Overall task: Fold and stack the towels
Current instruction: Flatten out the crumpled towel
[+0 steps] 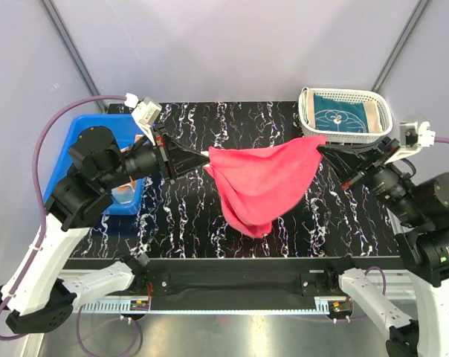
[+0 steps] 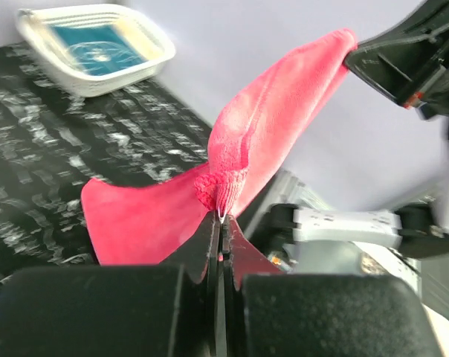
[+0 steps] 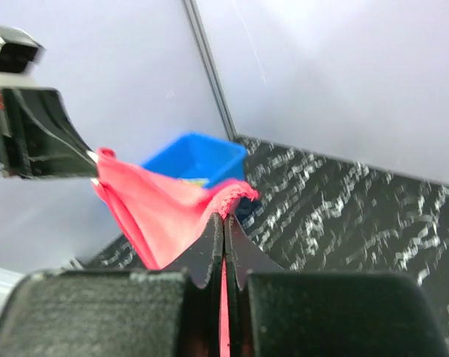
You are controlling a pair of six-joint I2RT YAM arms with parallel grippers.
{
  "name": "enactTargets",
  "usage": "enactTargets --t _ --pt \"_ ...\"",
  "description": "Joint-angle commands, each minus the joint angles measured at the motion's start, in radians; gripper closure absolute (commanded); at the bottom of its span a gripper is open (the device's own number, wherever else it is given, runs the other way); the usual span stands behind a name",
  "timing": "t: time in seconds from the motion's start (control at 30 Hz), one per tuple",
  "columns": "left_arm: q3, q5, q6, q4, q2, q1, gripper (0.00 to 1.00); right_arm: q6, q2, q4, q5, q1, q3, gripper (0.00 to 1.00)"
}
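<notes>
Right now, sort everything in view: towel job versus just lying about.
Job:
- pink towel, stretched between left gripper and right gripper
- teal towel
- orange towel

Lying about:
- basket
- blue bin
- table

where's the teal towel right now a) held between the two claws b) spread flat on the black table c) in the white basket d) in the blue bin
C: the teal towel lies inside the white basket at the table's far right, while the left claw and the right claw hold the pink-red towel between them.
</notes>
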Motion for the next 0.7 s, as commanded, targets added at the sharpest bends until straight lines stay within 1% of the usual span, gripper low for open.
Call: enactTargets --t 0.0,0.07,0.1,0.17,0.23,0.27,0.3,0.37,0.4,0.47,0.53,0.57,0.6,0.67 --pt "0.021 0.095 -0.06 0.099 0.005 -0.013 1.0 0.058 0.01 0.113 -0.002 0.006 0.011 1.0" --pt "0.033 0.055 -0.036 0.061 0.016 -0.013 1.0 0.035 0.035 0.09 0.042 0.004 0.053 1.0" --pt "0.05 0.003 -0.024 0.044 0.029 -0.01 1.0 0.006 0.048 0.058 0.094 0.006 0.07 1.0" --pt "0.073 -0.051 0.013 -0.008 0.054 -0.01 1.0 -0.018 0.087 0.048 0.16 0.006 0.099 1.0" --pt "0.116 -0.143 0.064 -0.039 0.103 -0.008 1.0 -0.067 0.12 0.042 0.203 0.006 0.108 1.0" --pt "0.127 -0.174 0.079 -0.058 0.123 -0.002 1.0 -0.087 0.157 0.042 0.226 0.006 0.107 1.0" --pt "0.131 -0.207 0.095 -0.058 0.143 0.031 1.0 -0.124 0.18 0.053 0.266 0.004 0.104 1.0" --pt "0.13 -0.182 0.11 -0.033 0.213 0.094 1.0 -0.175 0.252 0.083 0.299 0.006 0.09 1.0" --pt "0.13 -0.133 0.112 -0.023 0.256 0.148 1.0 -0.19 0.277 0.092 0.297 0.006 0.091 1.0" --pt "0.122 -0.077 0.134 0.02 0.284 0.174 0.97 -0.224 0.335 0.112 0.27 0.006 0.099 1.0" --pt "0.11 -0.08 0.153 0.037 0.31 0.183 0.92 -0.239 0.366 0.119 0.242 0.006 0.101 1.0" --pt "0.105 -0.089 0.153 0.031 0.325 0.187 0.91 -0.241 0.393 0.123 0.231 0.006 0.094 1.0" --pt "0.104 -0.123 0.15 0.014 0.365 0.196 0.92 -0.233 0.406 0.129 0.233 0.006 0.082 1.0" --pt "0.073 -0.139 0.129 0.002 0.402 0.202 0.95 -0.2 0.432 0.157 0.242 0.006 -0.011 1.0"
